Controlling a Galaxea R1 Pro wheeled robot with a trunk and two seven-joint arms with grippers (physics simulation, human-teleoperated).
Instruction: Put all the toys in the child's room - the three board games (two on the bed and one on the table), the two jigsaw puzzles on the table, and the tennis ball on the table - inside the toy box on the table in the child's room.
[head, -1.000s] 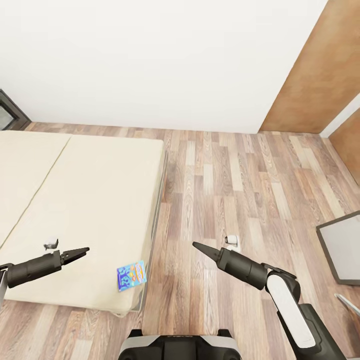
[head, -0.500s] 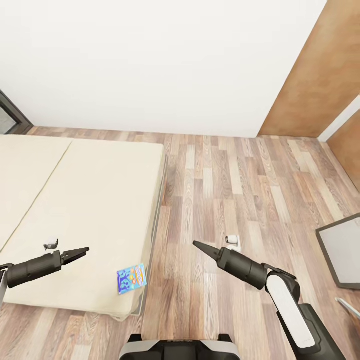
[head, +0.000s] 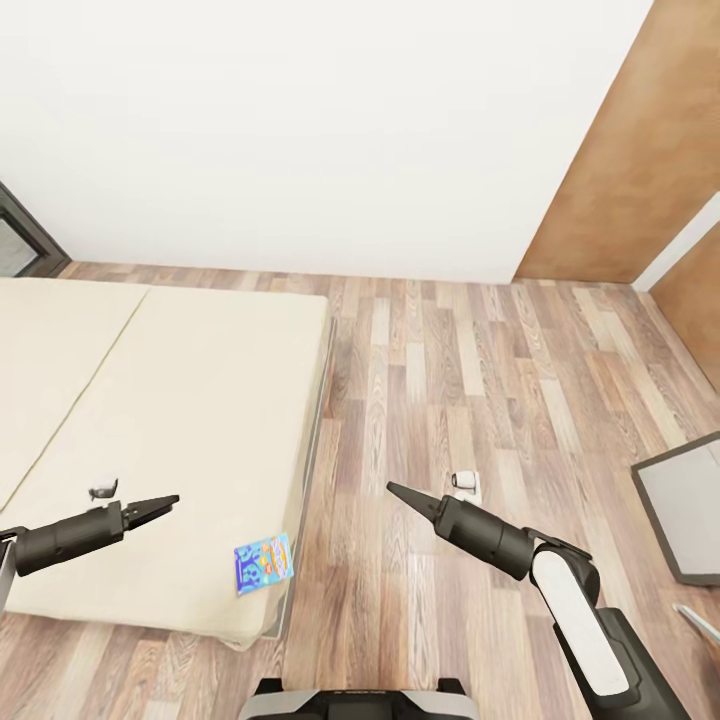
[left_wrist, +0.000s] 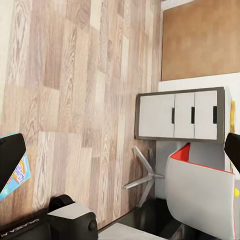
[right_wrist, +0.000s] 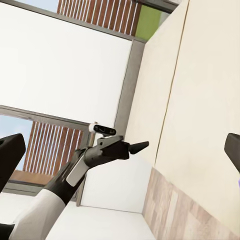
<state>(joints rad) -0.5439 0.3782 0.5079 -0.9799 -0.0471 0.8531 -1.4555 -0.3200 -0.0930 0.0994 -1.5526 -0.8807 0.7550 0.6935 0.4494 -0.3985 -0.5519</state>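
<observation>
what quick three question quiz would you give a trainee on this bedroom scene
1. True or false: the blue, colourfully printed flat board game box lies on the wooden plank floor.
2. Multiple choice: which gripper is nearer the box in the head view? A) the left gripper B) the right gripper
3. Fill in: the box lies near the ____ of the cream mattress bed.

Key:
1. False. It lies on the bed.
2. A
3. Corner, close to the edge beside the floor.
</observation>
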